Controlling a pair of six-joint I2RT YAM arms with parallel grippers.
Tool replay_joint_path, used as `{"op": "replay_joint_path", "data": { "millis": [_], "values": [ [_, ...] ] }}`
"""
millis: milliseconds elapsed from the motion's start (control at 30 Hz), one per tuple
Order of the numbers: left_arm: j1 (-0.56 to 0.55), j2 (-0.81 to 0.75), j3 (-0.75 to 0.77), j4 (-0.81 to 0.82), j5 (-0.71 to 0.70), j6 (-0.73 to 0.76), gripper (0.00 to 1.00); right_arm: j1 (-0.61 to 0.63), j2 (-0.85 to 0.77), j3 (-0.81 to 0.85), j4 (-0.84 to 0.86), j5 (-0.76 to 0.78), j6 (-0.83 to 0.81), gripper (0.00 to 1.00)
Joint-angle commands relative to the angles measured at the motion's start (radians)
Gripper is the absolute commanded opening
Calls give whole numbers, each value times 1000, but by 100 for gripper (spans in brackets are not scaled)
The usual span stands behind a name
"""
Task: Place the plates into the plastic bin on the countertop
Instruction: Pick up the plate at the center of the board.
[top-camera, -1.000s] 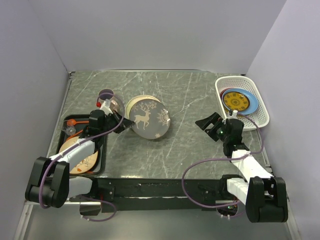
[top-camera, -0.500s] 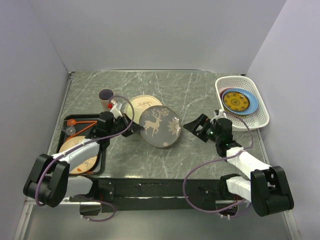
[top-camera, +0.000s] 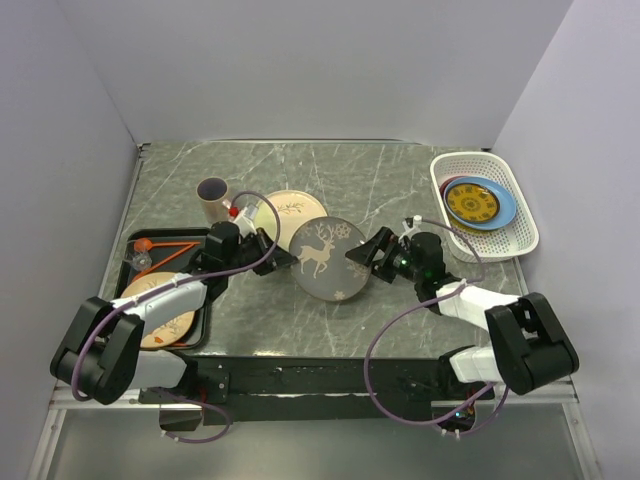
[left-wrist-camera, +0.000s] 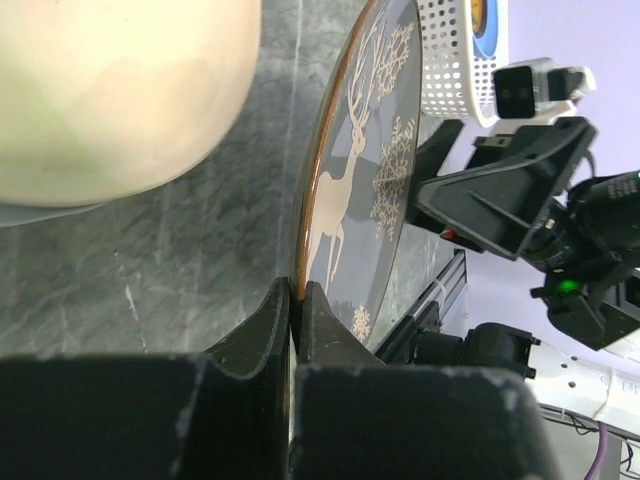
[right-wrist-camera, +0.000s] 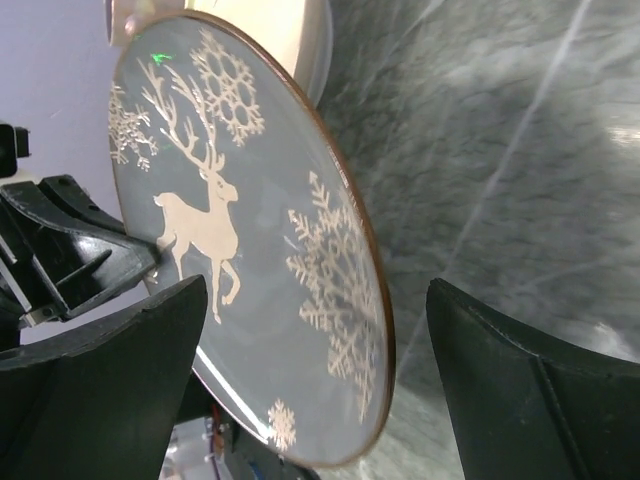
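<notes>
While pinched at its rim, deer plate (top-camera: 327, 259): tilted over countertop (top-camera: 400, 180), mid-table;
Left gripper (left-wrist-camera: 297, 292): clamped on plate's left rim;
Right gripper (top-camera: 362, 257): jaws spread, flanking opposite rim;
Plastic bin (top-camera: 447, 163): far right, holding yellow-patterned plate (top-camera: 471, 202) on blue plate (top-camera: 503, 212)

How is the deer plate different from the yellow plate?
The deer plate is grey with white snowflakes; the yellow plate has a dark ring pattern. The deer plate is tilted, pinched by the left gripper; the yellow plate lies flat in the bin. Both are round.
</notes>
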Motion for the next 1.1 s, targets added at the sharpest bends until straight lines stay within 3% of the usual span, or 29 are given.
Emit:
{"op": "replay_joint_path", "data": {
  "millis": [0, 133, 200, 233, 267, 333, 367, 467, 567, 800, 900, 1067],
  "values": [
    [-6, -31, 91, 148, 32, -27, 1, 23, 36, 39, 108, -28, 32, 92],
    [-6, -37, 94, 137, 19, -22, 1, 25, 39, 36, 108, -30, 32, 82],
    [-6, -34, 97, 136, 18, -22, 1, 25, 36, 34, 105, -27, 31, 71],
    [-6, -30, 99, 136, 19, -19, 1, 25, 36, 34, 106, -33, 29, 64],
    [-6, -28, 99, 139, 18, -19, 1, 26, 36, 34, 105, -34, 29, 51],
    [-6, -21, 96, 145, 18, -22, 1, 25, 37, 30, 117, -42, 34, 37],
    [-6, -19, 94, 147, 18, -22, 1, 25, 37, 30, 119, -45, 35, 24],
    [-6, -18, 89, 145, 12, -19, 1, 26, 37, 27, 123, -51, 38, 8],
    [-6, -19, 86, 142, 4, -14, 1, 25, 39, 25, 128, -59, 40, 0],
    [-6, -42, 83, 105, -23, -1, 1, 26, 42, 25, 143, -70, 48, 0],
    [-6, -50, 82, 87, -37, 9, 6, 26, 39, 24, 149, -73, 51, 0],
    [-6, -47, 72, 102, -37, 1, 24, 32, 30, 10, 177, -82, 64, 0]
  ]
}}
